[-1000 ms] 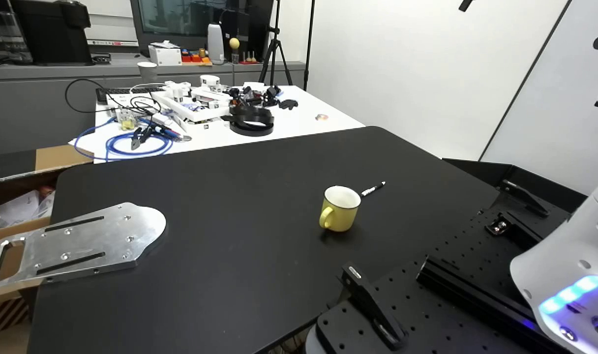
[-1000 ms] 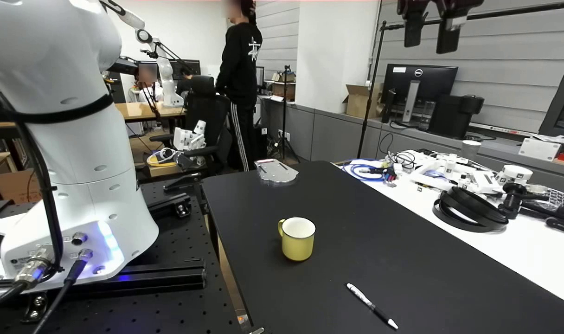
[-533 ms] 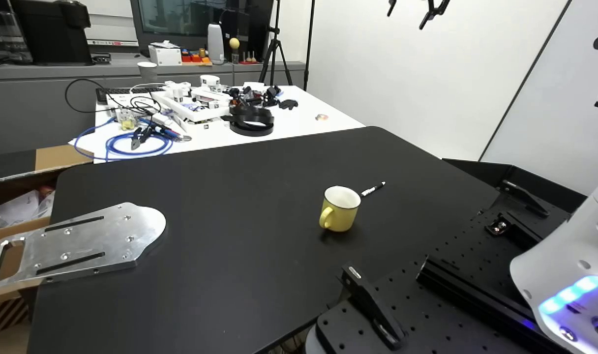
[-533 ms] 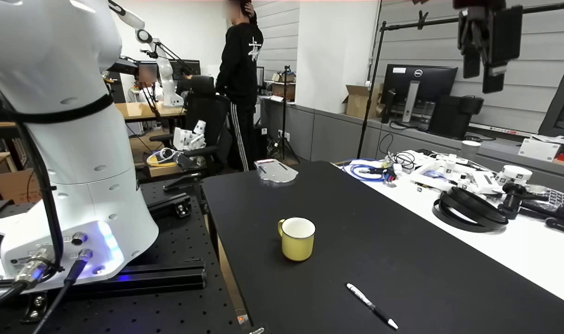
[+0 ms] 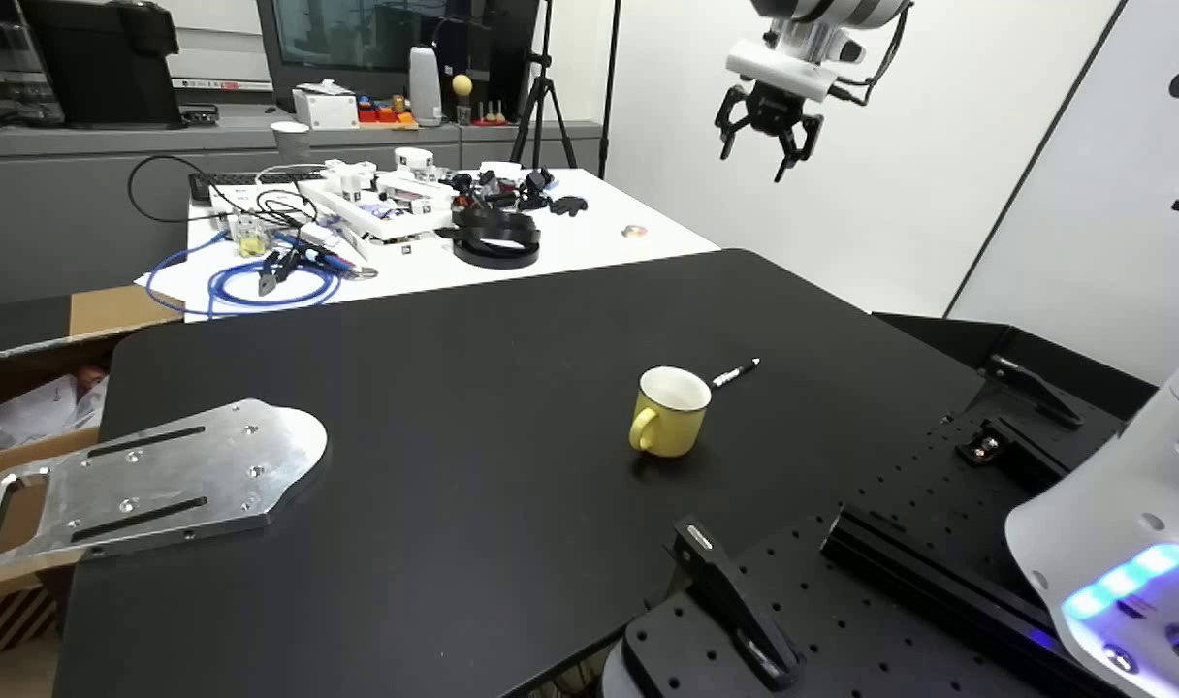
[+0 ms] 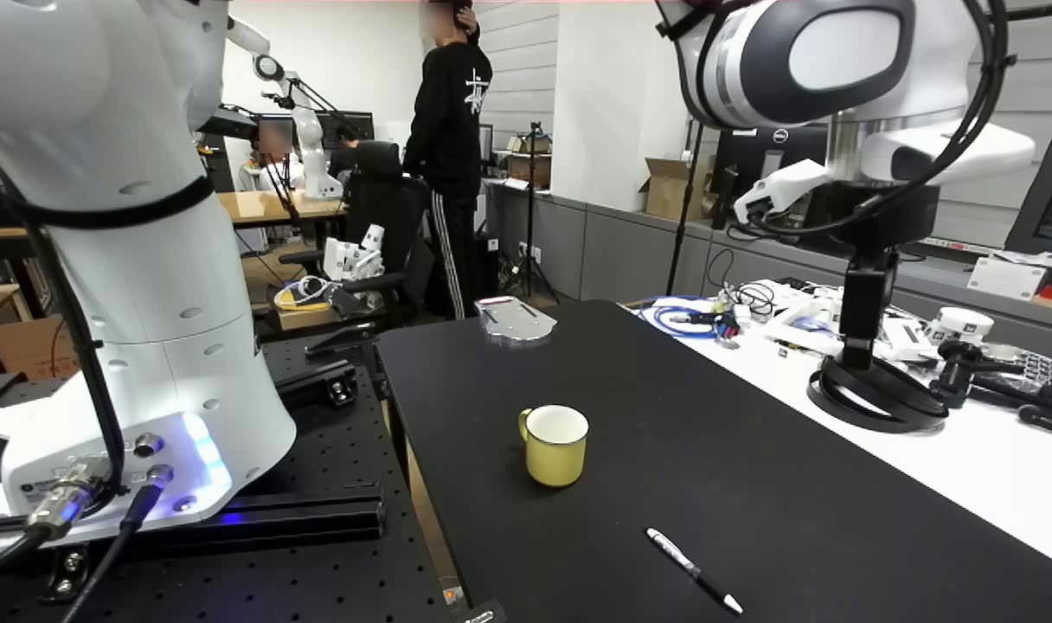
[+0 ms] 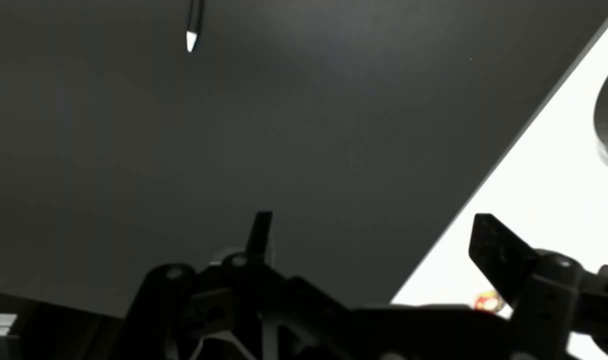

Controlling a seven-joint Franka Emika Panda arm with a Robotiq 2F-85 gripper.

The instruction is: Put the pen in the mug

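The pale yellow mug (image 5: 669,417) with a white inside stands upright on the black table in both exterior views (image 6: 556,454); it is out of view in the wrist view. The thin black-and-white pen (image 5: 737,372) lies flat near the mug, apart from it (image 6: 693,569). Its black end with a white tip shows at the top of the wrist view (image 7: 194,22). My gripper (image 5: 752,167) is open and empty, high above the table and pointing down. It is seen edge-on in an exterior view (image 6: 858,356). Its jaws stand wide apart in the wrist view (image 7: 374,215).
A silver metal plate (image 5: 202,465) lies at the table's far end from the pen. A white table (image 5: 589,252) adjoins, with cables, white parts and a black ring (image 6: 876,394). Black clamps (image 5: 735,606) and rails (image 5: 948,582) sit by the robot base.
My gripper and forearm have come down into both exterior views, from fingers barely showing at the top edge. The gripper has stayed open. The mug and the pen have not moved.
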